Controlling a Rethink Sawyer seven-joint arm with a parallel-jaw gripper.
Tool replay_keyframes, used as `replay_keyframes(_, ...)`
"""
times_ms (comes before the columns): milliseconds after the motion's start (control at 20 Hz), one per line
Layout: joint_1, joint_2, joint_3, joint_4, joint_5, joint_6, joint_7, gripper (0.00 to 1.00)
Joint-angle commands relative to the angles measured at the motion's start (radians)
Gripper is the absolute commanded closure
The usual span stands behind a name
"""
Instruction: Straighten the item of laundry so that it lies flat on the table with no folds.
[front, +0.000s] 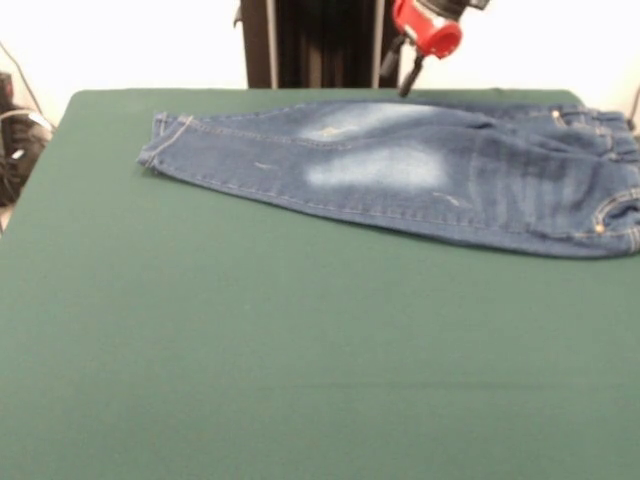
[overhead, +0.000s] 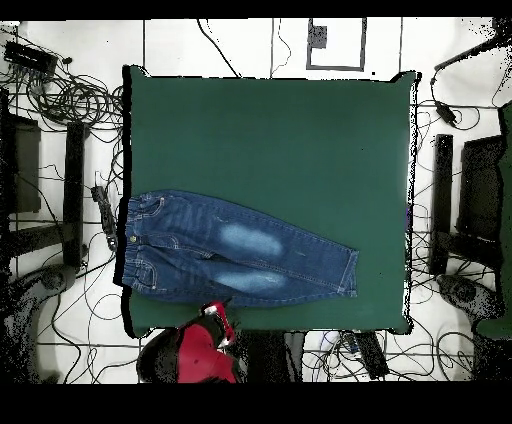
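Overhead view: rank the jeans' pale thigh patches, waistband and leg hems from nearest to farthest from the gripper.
1. Thigh patches, just above the gripper, mid-jeans.
2. Waistband, at the table's left edge.
3. Leg hems, out to the right.
Waistband and hems are nearly level, so that order is tentative.

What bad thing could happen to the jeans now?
The jeans lie at the table's edge, with the waistband right at one side, so a pull that way might drag them off. The two legs lie one partly over the other, so a push could bunch them instead of spreading them. The gripper hangs just past the jeans' edge, so a straight drop may miss the cloth.
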Motion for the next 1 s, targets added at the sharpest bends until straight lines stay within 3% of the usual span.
replay_keyframes(50,0.008,0.024,0.034,-0.034,-0.059,0.043,0.001,0.00)
replay_keyframes(300,0.071,0.088,0.032,-0.068,-0.009,0.042,0.048,0.00)
replay_keyframes(650,0.048,0.197,0.070,-0.099,-0.033,-0.050,0.073,0.00)
replay_keyframes(1000,0.075,0.352,0.077,-0.134,0.040,-0.142,0.152,0.00)
